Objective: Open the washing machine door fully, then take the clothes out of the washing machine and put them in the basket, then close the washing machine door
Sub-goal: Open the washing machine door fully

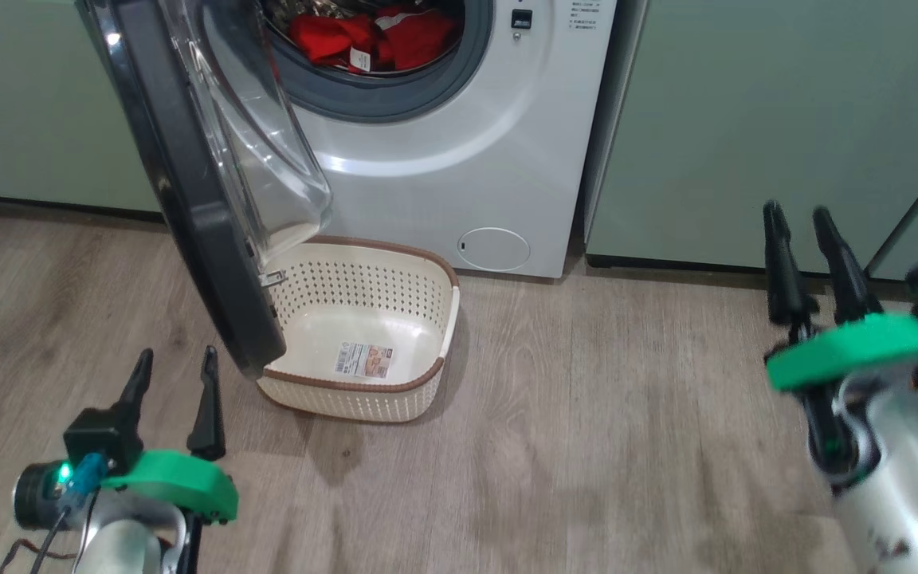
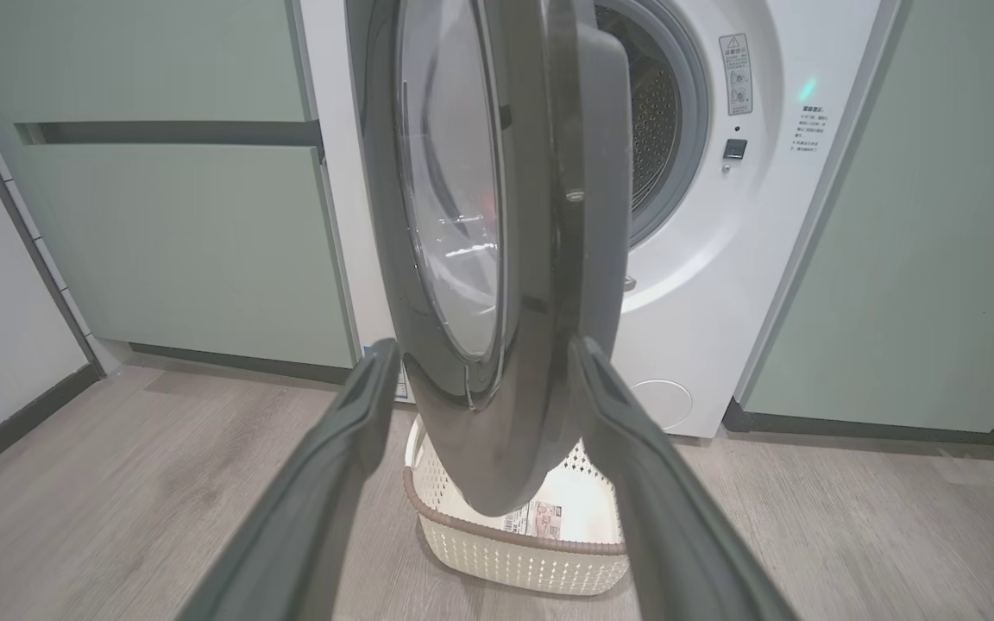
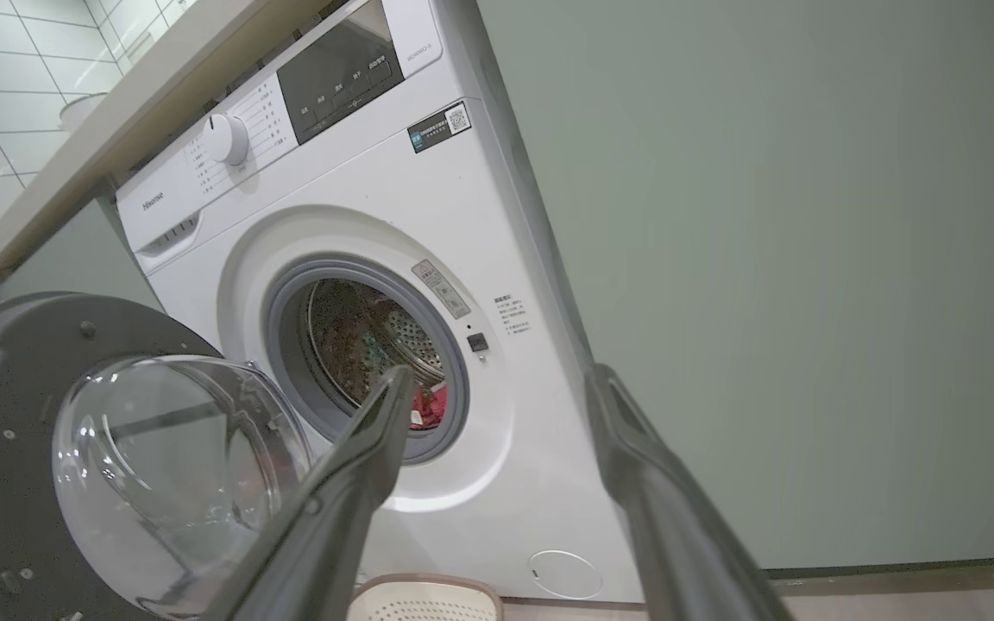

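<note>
The washing machine door point(image 1: 188, 199) stands swung out from the washing machine point(image 1: 443, 159), edge-on to the robot with its clear bowl facing right. Its lower rim hangs over the left end of the basket point(image 1: 363, 291), which sits on the wood floor point(image 1: 586, 414) at the machine's foot. The clothes point(image 1: 379, 36) lie in the drum mouth. Pale green cabinets point(image 1: 746, 119) flank the machine. The left gripper point(image 1: 177, 353), fingers spread, is near the door's lower rim. The right gripper point(image 1: 794, 210), also spread, stands over bare floor.
</note>
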### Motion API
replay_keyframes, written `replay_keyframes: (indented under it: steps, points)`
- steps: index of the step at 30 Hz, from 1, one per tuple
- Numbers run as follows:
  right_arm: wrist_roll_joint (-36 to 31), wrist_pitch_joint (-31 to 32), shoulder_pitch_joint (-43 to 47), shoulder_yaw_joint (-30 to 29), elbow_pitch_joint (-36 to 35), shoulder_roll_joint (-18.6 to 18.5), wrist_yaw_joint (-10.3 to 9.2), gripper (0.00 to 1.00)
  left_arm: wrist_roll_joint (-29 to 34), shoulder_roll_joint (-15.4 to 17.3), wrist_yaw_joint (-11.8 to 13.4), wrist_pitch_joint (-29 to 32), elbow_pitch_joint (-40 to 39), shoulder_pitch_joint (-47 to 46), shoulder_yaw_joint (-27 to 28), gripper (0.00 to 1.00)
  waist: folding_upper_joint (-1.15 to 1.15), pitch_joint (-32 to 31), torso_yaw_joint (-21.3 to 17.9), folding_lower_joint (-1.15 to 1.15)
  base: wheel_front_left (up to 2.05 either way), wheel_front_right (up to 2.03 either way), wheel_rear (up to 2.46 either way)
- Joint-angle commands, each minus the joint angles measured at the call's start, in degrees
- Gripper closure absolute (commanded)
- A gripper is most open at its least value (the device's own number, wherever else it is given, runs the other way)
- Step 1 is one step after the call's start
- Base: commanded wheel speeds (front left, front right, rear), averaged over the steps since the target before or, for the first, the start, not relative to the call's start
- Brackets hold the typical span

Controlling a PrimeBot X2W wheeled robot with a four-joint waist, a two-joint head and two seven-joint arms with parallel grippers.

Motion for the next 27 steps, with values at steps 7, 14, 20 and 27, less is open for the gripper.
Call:
replay_keyframes:
  steps: [7, 14, 20, 27]
  points:
    - [-22.47, -0.6, 11.01, -8.48, -10.4, 5.05, 0.42, 0.0, 1.14, -0.26, -0.52, -0.54, -1.18, -2.23, 2.42, 0.0, 0.0, 0.03, 0.5, 0.0, 0.0, 0.0, 0.0]
    - [-29.53, -0.6, 16.81, -13.47, -11.02, 7.82, 0.42, 0.0, 1.73, -0.71, -0.77, -0.54, -0.73, -2.12, 2.85, 0.0, 0.0, -0.36, 0.82, 0.0, 0.0, 0.0, 0.0]
    - [-31.12, -0.61, 18.53, -15.02, -11.45, 8.88, 0.42, 0.0, 2.17, -0.97, -0.95, -0.54, -0.57, -1.69, 3.15, 0.0, 0.0, -0.75, 0.73, 0.0, 0.0, 0.0, 0.0]
    - [-32.07, -0.61, 18.89, -15.21, -11.6, 9.28, 0.42, 0.0, 2.41, -1.27, -1.12, -0.54, -0.48, -1.69, 3.33, 0.0, 0.0, -0.96, 0.64, 0.0, 0.0, 0.0, 0.0]
